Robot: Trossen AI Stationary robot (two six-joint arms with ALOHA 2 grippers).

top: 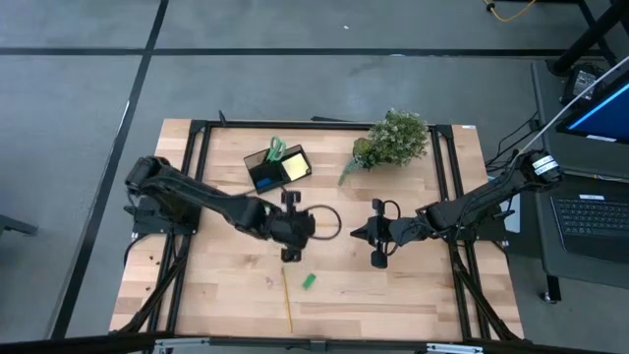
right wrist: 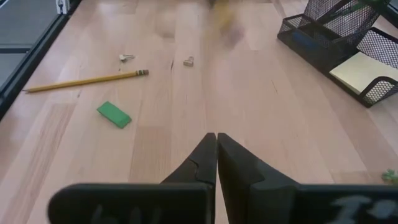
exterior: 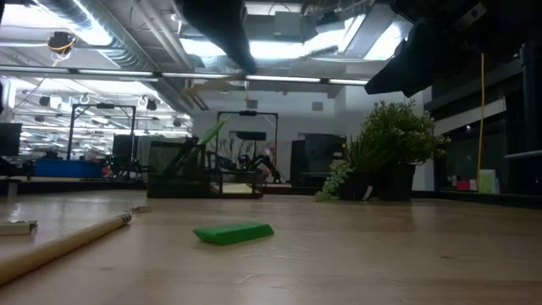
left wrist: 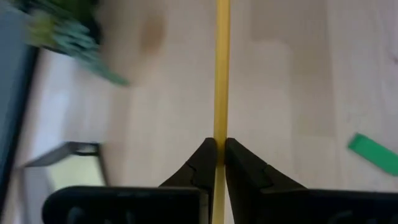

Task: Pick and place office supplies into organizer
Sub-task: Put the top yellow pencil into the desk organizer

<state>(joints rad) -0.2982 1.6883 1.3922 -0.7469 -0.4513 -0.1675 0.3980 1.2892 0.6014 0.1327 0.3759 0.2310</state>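
A yellow pencil (left wrist: 222, 74) is clamped between the closed fingers of the left gripper (left wrist: 219, 154), which is held above the middle of the wooden tabletop (top: 413, 295); in the left wrist view the pencil runs straight out past the fingertips. A second yellow pencil (top: 286, 300) is seen lying flat on the tabletop near the front edge, below the left gripper in the high view, with a small green block (top: 309, 281) just beside it. The right gripper (right wrist: 216, 144) is held over the tabletop to the right of centre, its fingers pressed together with nothing between them, well apart from the green block and the lying pencil. The black mesh organizer (top: 277, 166) is placed toward the back of the tabletop, behind the left gripper; green-handled scissors (top: 275, 148) and a pale yellow sticky-note pad (top: 296, 166) are already held in its compartments. A leafy green plant (top: 393, 139) is set to the right of the organizer.
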